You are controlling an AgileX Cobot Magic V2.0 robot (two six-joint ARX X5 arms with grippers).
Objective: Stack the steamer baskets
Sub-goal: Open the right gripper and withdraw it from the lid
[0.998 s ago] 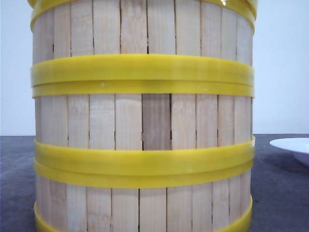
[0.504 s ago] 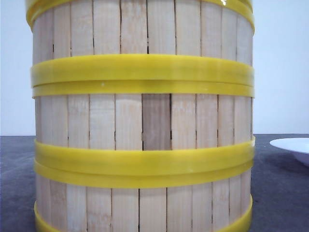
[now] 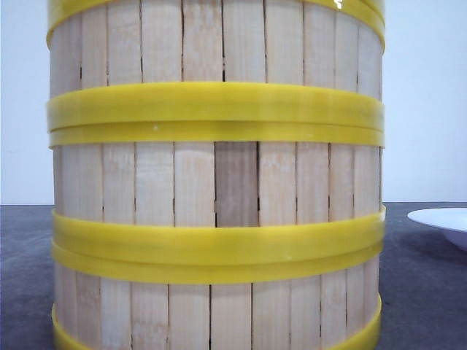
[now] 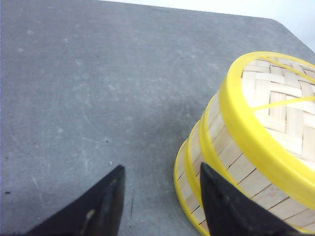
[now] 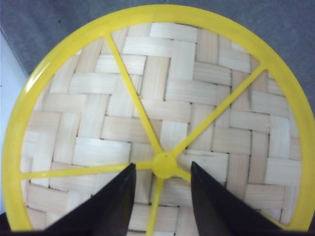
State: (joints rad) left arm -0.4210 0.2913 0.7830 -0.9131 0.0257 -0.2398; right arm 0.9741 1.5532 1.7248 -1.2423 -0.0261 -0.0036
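Note:
Three steamer baskets stand stacked in one column filling the front view: the top basket, the middle basket and the bottom basket. Seen from the left wrist, the stack stands on the grey table. My left gripper is open beside its base, with table and the stack's bottom rim showing between the fingers. The stack's top is woven bamboo under yellow spokes; whether it is a lid I cannot tell. My right gripper hovers open above it, its fingers either side of the yellow hub.
A white plate lies on the table to the right of the stack. The dark grey table stretches to the left of the stack, and its far edge meets a white wall.
The stack's top yellow rim shifted slightly left half a second ago and is back in line now. Nothing else differs.

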